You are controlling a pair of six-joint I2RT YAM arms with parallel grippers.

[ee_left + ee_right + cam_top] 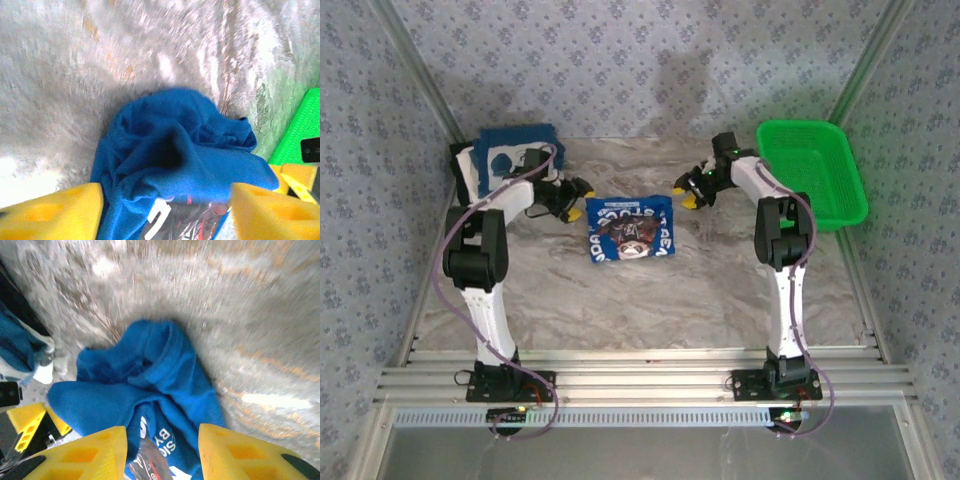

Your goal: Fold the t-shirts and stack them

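Left gripper [166, 201]: yellow fingers [55, 212] spread wide, nothing pinched. Royal-blue cotton t-shirt with round white-and-brown print [170, 145] lies bunched on the table between and beyond the fingers, with a white letter and the dark edge of the print showing near the bottom. In the top view the left gripper [572, 192] sits just beside the shirt's upper-left corner.

Right gripper [162, 434]: yellow fingers [85, 457] apart, a narrower gap than the left, jaws not clamped on anything. The same blue shirt [150, 375] lies rumpled between and ahead of them, with white lettering visible at the bottom. In the top view the right gripper [688, 193] is just beside the shirt's upper-right corner.

Royal-blue shirt [630, 229]: folded into a small rectangle, print side up, mid-table between the two grippers, slightly nearer the far edge. Both wrist views are motion-blurred, so fine cloth contact is unclear.

Stack of folded t-shirts [520, 138]: far-left corner, navy one with white panel on top, white edges below, partly hidden by the left arm.

Green plastic mesh basket [810, 170]: far-right corner, well apart from the blue shirt; a green edge [300, 130] also shows in the left wrist view.

Marbled grey-white tabletop [620, 300] lies under everything.
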